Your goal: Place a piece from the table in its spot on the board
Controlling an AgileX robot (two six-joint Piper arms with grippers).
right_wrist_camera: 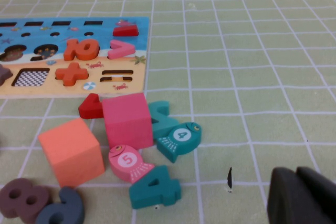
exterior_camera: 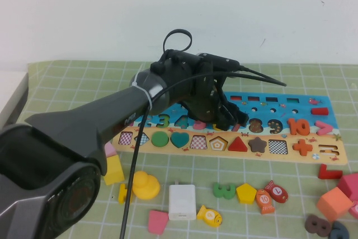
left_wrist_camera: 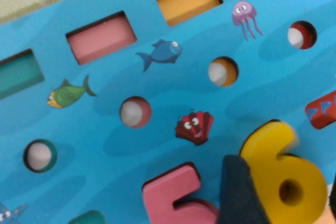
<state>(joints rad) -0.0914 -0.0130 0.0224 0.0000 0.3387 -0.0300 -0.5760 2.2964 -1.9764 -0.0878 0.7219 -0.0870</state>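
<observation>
The board (exterior_camera: 279,102) lies across the far middle of the table, with a blue numeral band and a tan shape band. My left gripper (exterior_camera: 226,118) reaches over its numeral row. In the left wrist view the left gripper (left_wrist_camera: 287,195) is open around the piece, a yellow "6" (left_wrist_camera: 283,177), which sits right at the blue board surface (left_wrist_camera: 157,129) next to the pink "5" (left_wrist_camera: 173,198). The piece is hidden behind the arm in the high view. My right gripper (right_wrist_camera: 302,198) is shut and empty, over the mat to the right of the board, outside the high view.
Loose pieces lie in front of the board: a yellow duck (exterior_camera: 146,186), a white block (exterior_camera: 182,201), a green numeral (exterior_camera: 224,190), a yellow pentagon (exterior_camera: 246,193) and an orange cube (exterior_camera: 334,202). A pink cube (right_wrist_camera: 126,119) and a teal "4" (right_wrist_camera: 155,190) lie near the right gripper.
</observation>
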